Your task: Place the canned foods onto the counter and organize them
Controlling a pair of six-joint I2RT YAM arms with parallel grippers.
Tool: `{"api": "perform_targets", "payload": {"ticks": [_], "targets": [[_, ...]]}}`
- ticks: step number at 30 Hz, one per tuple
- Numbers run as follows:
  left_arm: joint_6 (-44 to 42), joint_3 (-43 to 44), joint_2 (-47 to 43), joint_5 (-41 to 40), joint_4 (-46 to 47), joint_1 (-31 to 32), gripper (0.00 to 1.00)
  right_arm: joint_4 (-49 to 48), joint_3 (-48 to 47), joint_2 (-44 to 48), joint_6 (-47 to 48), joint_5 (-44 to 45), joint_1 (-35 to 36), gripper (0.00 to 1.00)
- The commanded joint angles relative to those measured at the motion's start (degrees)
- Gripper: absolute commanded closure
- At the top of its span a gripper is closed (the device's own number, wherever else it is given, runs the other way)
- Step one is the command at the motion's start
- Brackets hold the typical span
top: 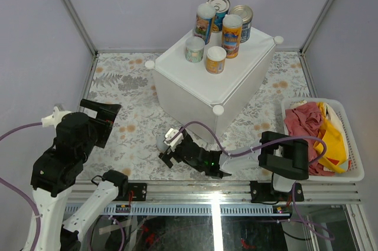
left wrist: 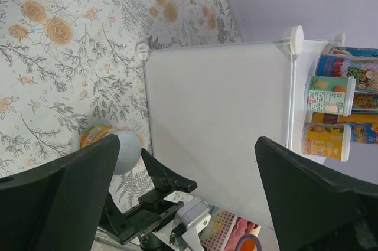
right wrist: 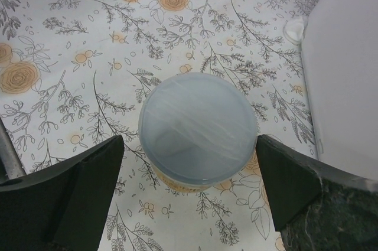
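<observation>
**One tin on the table, six on the white box**

The right hand (right wrist: 189, 150) is low over the floral table (top: 124, 80), just in front of the near corner of the white box (top: 195, 88). Its fingers (right wrist: 71, 198) are spread wide, one on each side of a single upright tin (right wrist: 198, 124). This tin has a pale, bluish-white lid. In the right wrist view a strip of tablecloth shows between the tin and the left finger, so the hand is not gripping it. The label is mostly hidden under the lid. From the little that shows at the lower edge, and from the left wrist view, it seems to be orange.

Six more tins stand upright on the flat top of the white box, grouped toward its far corner:
- At the back are a tall blue tin (top: 204, 19) with a white lid and two silver-topped tins (top: 219, 6) (top: 241, 19).
- In front of those is a tall yellow-orange tin (top: 231, 36).
- Nearest the middle of the top are a short green-labelled tin (top: 194, 49) and a short yellow tin (top: 215, 60), both with white lids.

The left hand (top: 109, 118) is raised above the left side of the table, well apart from every tin. Its fingers (left wrist: 65, 198) are wide apart and hold nothing, and its camera looks across at the side wall of the box.

A white slatted basket (top: 354, 165) holding red and yellow cloths sits at the right edge of the table.
</observation>
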State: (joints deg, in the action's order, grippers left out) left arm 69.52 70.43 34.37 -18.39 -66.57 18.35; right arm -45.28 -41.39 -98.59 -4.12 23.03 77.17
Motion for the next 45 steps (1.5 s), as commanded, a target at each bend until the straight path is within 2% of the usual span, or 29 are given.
{"api": "perform_targets", "payload": {"ticks": [1,22,45], "targets": [[-1.2,1.1,0.2,-0.7,0.4,0.3,0.02,-9.1,0.9,-1.1,-0.3,2.4,0.7,0.0],[-2.5,-0.2,-0.5,-1.2,0.0,0.3,0.02,-18.3,-0.5,-9.5,4.5,4.0,1.0,0.0],[-3.3,-3.4,-1.9,-1.6,1.1,0.3,0.02,-29.0,-2.4,-13.8,7.8,4.0,0.9,0.01]]}}
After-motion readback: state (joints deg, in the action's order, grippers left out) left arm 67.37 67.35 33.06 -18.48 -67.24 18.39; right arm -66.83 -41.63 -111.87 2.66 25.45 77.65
